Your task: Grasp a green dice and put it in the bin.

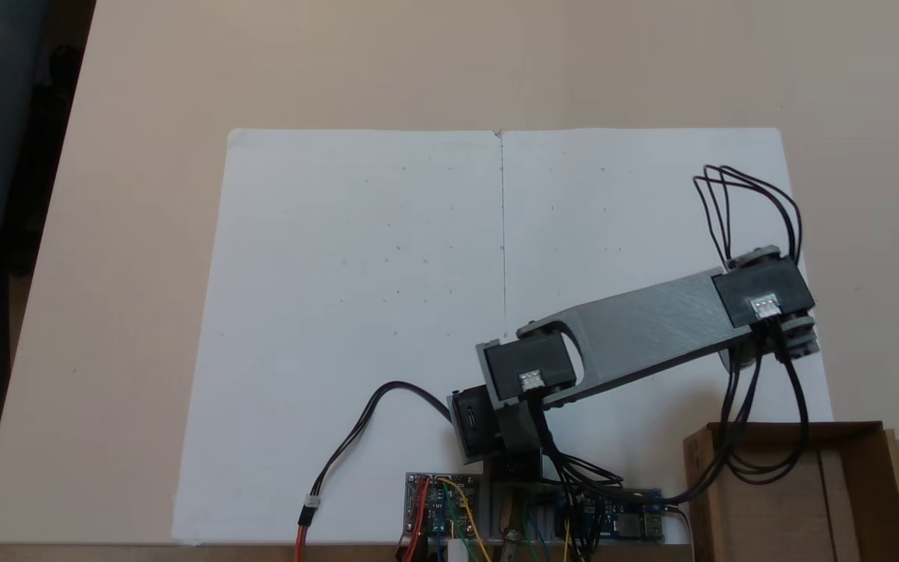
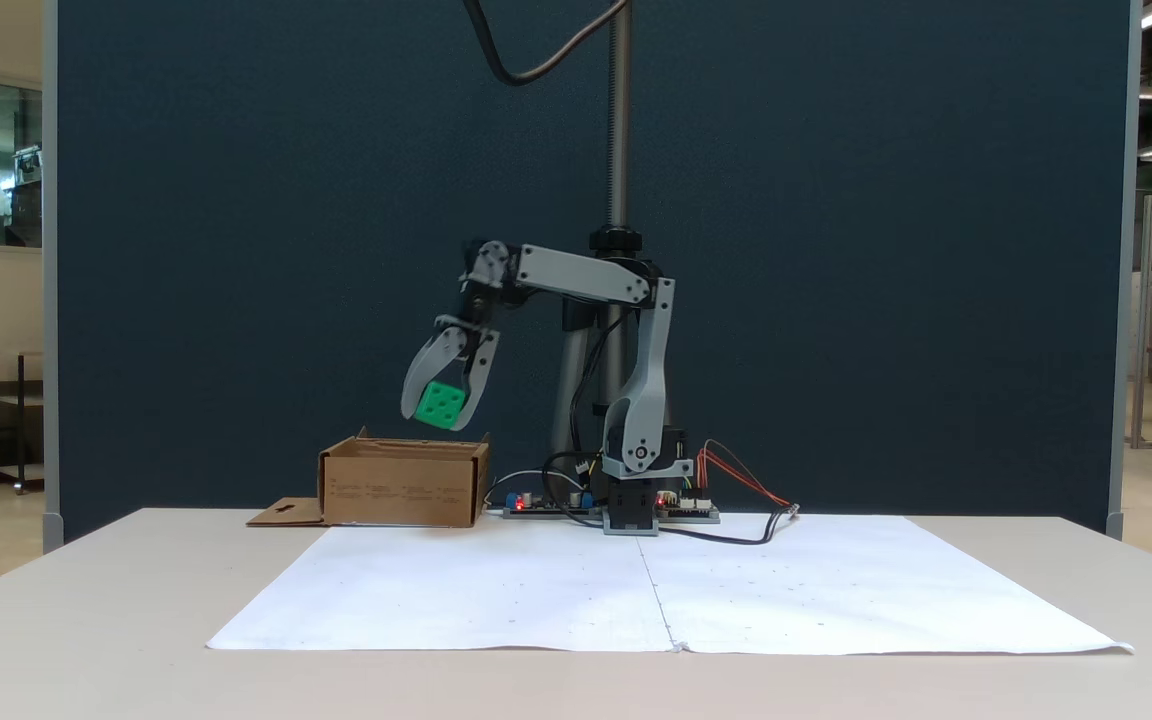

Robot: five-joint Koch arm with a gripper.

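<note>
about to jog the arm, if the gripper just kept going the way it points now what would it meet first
The gripper points down and slightly left in the side-on fixed view, holding the green dice in front of the bin. Going straight on, it would probably reach the table top in front of the bin first, though depth is unclear.

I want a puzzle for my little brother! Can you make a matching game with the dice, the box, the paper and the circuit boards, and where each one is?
Things:
1. dice
2. box
3. paper
4. circuit boards

Places:
A. spread flat on the table
B. beside the arm's base, with coloured wires plugged in
C. up in the air, held in the gripper
D. standing on the table behind the gripper

Right pairs: 1-C, 2-D, 3-A, 4-B
</note>
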